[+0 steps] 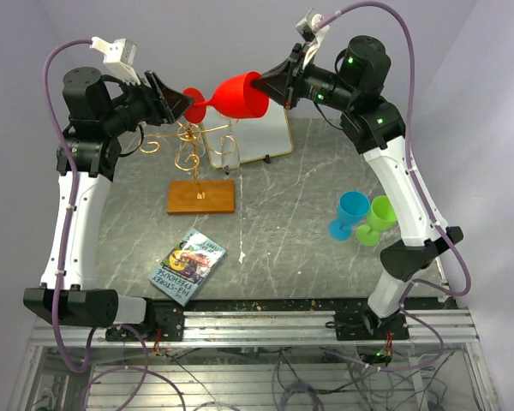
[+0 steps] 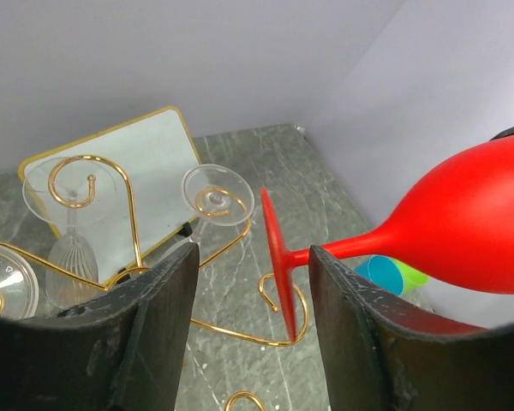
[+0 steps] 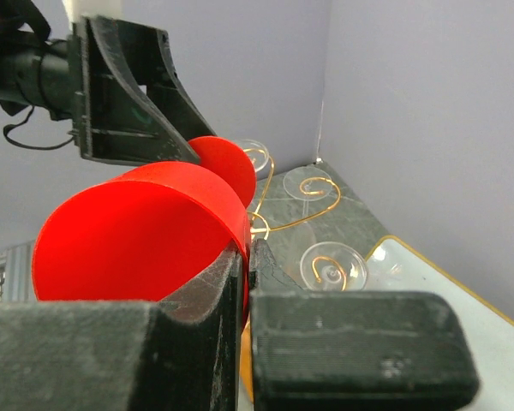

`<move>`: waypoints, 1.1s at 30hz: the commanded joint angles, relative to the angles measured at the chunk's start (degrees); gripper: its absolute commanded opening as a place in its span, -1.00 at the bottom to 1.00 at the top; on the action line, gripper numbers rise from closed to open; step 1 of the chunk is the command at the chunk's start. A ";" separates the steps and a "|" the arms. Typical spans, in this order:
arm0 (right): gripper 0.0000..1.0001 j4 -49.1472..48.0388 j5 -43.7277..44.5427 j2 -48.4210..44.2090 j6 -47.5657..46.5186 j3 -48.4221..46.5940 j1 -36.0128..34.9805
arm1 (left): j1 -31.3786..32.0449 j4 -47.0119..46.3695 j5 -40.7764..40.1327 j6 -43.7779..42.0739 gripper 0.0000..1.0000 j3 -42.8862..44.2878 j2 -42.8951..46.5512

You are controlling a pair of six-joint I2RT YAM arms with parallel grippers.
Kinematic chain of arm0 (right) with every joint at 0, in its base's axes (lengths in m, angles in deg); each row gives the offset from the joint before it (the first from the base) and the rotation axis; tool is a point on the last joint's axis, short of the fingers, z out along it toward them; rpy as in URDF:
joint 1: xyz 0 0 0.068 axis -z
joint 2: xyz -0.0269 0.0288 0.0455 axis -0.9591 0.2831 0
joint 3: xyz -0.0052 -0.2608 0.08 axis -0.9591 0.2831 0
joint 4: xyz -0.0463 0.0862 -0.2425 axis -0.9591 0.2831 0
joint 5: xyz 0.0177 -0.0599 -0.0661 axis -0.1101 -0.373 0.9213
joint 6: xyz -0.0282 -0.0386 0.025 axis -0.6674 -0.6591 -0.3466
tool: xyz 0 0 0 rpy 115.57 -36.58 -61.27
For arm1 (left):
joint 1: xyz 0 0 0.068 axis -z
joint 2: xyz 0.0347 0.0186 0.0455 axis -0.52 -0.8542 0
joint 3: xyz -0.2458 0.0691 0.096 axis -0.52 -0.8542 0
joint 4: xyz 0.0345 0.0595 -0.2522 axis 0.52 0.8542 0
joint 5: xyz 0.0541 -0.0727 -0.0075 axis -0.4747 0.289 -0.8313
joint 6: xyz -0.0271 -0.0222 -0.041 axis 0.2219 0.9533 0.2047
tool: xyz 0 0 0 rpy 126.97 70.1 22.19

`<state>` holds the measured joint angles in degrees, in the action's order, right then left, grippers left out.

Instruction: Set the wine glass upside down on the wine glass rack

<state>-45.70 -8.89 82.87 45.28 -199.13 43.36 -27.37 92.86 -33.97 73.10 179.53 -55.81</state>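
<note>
The red wine glass (image 1: 238, 94) lies on its side in the air above the rack. My right gripper (image 1: 272, 84) is shut on the bowl's rim, one finger inside and one outside, as the right wrist view (image 3: 253, 257) shows on the glass (image 3: 137, 231). My left gripper (image 1: 176, 101) is open. In the left wrist view it (image 2: 253, 253) straddles the glass's round foot (image 2: 277, 257), which stands close to the right finger without touching. The gold wire rack (image 1: 191, 141) stands below on its wooden base (image 1: 201, 197). Its scroll arms (image 2: 278, 336) lie under the foot.
Three clear glasses (image 2: 68, 201) hang upside down on the rack's arms. A white framed board (image 1: 261, 137) leans behind the rack. A blue glass (image 1: 351, 214) and a green glass (image 1: 377, 220) stand at the right. A book (image 1: 187, 265) lies near the front.
</note>
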 commanded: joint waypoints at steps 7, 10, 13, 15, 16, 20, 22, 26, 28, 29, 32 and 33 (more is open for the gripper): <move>-1.00 -0.35 0.60 0.91 -1.34 -2.56 -0.82 | 0.34 2.30 3.71 -0.55 -0.08 1.39 -0.68; -1.00 -0.14 1.12 0.83 -1.86 -2.47 -0.83 | 0.34 2.74 4.39 -0.95 -0.25 1.62 -0.64; -1.00 -0.18 1.30 0.70 -1.83 -2.30 -0.83 | 0.34 2.62 5.06 -0.88 -0.42 1.44 -0.42; -1.00 -0.26 1.32 0.53 -1.79 -2.06 -0.83 | 0.34 2.46 5.43 -0.76 -0.49 1.25 -0.48; -1.00 -0.31 1.24 0.40 -1.78 -1.92 -0.83 | 0.34 2.33 5.69 -0.57 -0.52 1.11 -0.42; -1.00 -0.29 1.47 -0.12 -2.18 -1.13 -0.83 | 0.34 1.43 6.75 0.46 -0.72 0.61 -0.25; -1.00 -0.09 1.88 -0.43 -2.83 -0.71 -0.83 | 0.34 1.07 6.79 0.59 -0.85 0.27 0.14; -1.00 0.25 2.53 -1.26 -4.42 0.40 -0.81 | 0.26 0.31 6.05 0.62 -0.86 -0.86 1.82; -0.87 0.31 2.46 -1.75 -4.83 1.15 -0.83 | 0.10 -0.13 5.79 0.76 -0.86 -1.39 2.71; -0.79 0.38 2.25 -1.91 -5.04 1.47 -0.83 | -0.11 -0.34 5.77 0.87 -0.86 -1.65 3.10; -0.51 0.95 1.45 -2.48 -6.23 2.49 -0.83 | -0.89 -0.80 5.61 1.59 -0.86 -2.25 4.00; -0.40 1.15 1.19 -2.63 -6.65 2.67 -0.83 | -1.14 -0.76 5.27 1.65 -0.86 -2.27 4.18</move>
<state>-44.19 -8.32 82.33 40.87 -197.36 42.46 -27.80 93.90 -30.67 74.63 177.78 -54.34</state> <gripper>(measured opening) 0.230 0.091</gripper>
